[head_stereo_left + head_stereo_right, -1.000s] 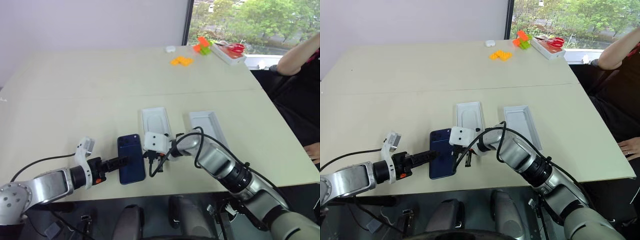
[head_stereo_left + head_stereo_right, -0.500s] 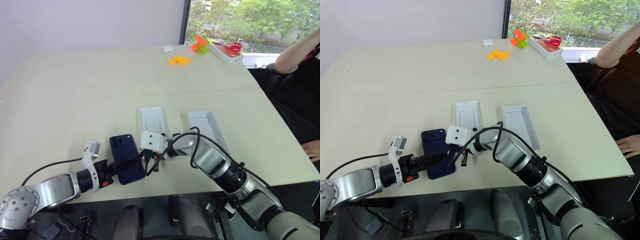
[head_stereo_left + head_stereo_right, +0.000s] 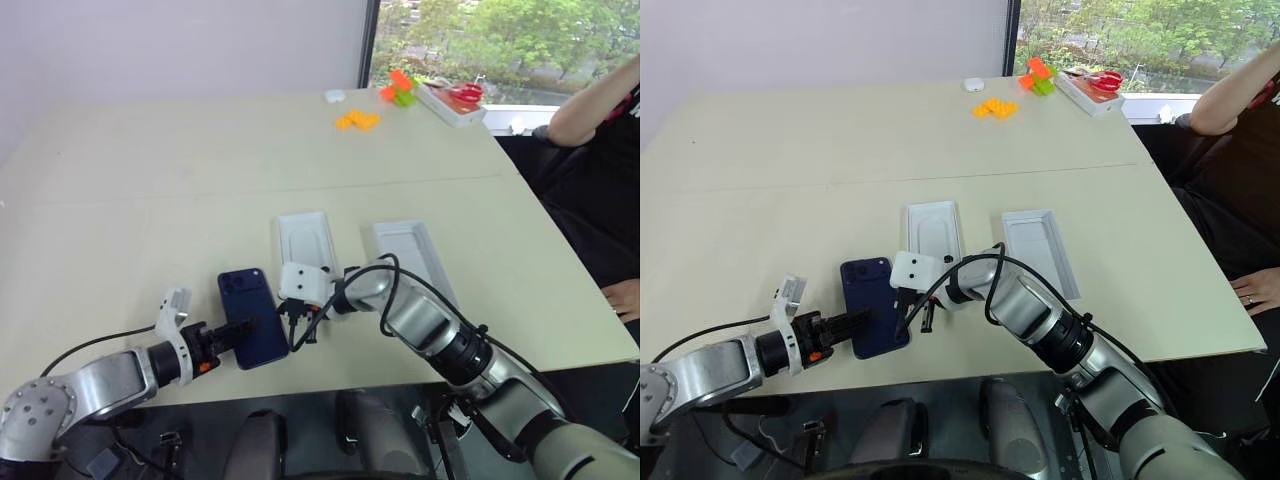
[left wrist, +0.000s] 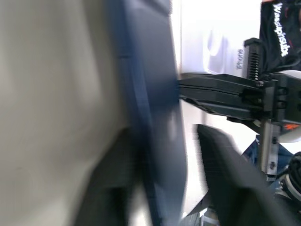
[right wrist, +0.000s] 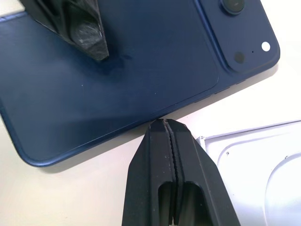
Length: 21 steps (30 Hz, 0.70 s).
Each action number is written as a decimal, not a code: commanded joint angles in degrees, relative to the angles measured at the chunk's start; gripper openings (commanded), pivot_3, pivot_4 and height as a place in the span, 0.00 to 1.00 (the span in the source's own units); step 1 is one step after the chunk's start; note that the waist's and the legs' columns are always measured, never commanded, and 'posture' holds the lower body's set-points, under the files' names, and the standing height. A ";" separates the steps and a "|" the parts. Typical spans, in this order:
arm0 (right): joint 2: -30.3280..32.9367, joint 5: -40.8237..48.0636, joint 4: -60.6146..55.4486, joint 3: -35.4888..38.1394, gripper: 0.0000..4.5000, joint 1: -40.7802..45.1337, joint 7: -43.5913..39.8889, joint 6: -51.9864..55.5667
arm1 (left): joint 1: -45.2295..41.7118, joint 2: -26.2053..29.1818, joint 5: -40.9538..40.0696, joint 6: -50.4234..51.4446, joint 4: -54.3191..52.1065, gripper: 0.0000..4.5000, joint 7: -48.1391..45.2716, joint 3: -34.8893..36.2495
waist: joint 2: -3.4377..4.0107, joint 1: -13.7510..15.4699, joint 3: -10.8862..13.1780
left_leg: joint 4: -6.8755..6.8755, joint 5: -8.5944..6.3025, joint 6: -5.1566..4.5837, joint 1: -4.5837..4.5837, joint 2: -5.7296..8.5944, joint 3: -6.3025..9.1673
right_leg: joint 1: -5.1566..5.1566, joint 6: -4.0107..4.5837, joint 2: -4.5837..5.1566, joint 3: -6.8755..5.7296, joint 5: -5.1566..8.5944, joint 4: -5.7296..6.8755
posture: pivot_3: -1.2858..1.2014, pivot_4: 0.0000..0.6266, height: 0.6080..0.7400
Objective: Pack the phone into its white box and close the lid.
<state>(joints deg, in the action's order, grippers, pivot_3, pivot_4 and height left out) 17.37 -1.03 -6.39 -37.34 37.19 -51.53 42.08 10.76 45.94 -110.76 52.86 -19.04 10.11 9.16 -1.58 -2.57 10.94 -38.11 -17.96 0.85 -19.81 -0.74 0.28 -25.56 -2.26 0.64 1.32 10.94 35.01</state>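
On the beige table [image 3: 200, 200], left fingers [image 3: 238, 331] are closing on the phone [image 3: 250, 317]; right fingers [image 5: 165, 141], clenched, touch its edge.

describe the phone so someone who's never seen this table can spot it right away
On the big beige table, look at the near edge, where the two robot arms meet. The phone lies flat there, back up, between the left fingers and the right fingers. It is the only dark navy, glossy slab, with a lens cluster in one corner; the two trays beside it are white.
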 commanded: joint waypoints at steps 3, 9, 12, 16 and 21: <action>-0.69 0.00 -0.13 0.07 0.00 0.50 0.23 -0.25 | 1.09 -0.14 -1.13 -1.35 -1.32 0.28 0.01 2.38 | 0.01 -0.02 0.01 | 0.00 0.00 0.00 -0.06 -0.02 0.00 | -0.05 0.00 0.00 0.00 0.00 -0.01 | 0.52 0.24 0.89; -0.64 -0.14 0.12 0.02 0.00 0.61 0.12 -0.70 | 2.16 -0.78 -1.43 -2.44 -1.80 0.08 -0.12 3.07 | -0.02 0.07 -0.02 | 0.00 0.01 0.00 -0.58 -0.01 0.00 | -0.60 0.03 0.00 0.00 -0.02 0.07 | 0.52 0.24 0.89; -0.39 -0.79 0.34 -0.09 0.00 0.99 0.25 -1.66 | 2.60 -0.88 -1.22 -2.73 -2.54 0.00 -0.74 3.61 | 0.00 0.01 -0.01 | 0.00 0.01 0.00 -0.58 0.00 -0.03 | -0.65 0.05 0.00 0.01 -0.04 0.08 | 0.52 0.24 0.89; 0.56 -0.93 -1.44 0.54 0.00 1.44 -0.14 -1.71 | 4.08 -0.49 -1.06 -2.61 -3.70 0.00 -2.27 4.92 | -0.01 0.01 -0.01 | 0.00 0.01 0.00 -0.64 0.00 -0.05 | -0.72 0.05 -0.01 0.01 -0.04 0.08 | 0.52 0.24 0.89; 4.48 0.36 -8.45 2.95 0.00 1.22 -1.47 0.99 | 5.87 -0.10 -2.22 -3.00 -4.41 0.00 -5.94 9.68 | -0.03 0.09 0.04 | 0.00 0.01 0.00 -0.80 0.00 -0.05 | -0.85 0.05 0.02 0.01 -0.04 0.07 | 0.52 0.24 0.89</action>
<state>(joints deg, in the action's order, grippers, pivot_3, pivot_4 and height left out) 21.52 -1.37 -10.82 -36.48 37.79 -52.52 42.61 16.93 45.13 -112.04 50.44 -21.55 6.25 15.43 -1.61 -2.48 10.97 -38.12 -17.95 0.85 -20.65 -0.74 0.23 -26.44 -2.20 0.67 1.33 10.90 35.07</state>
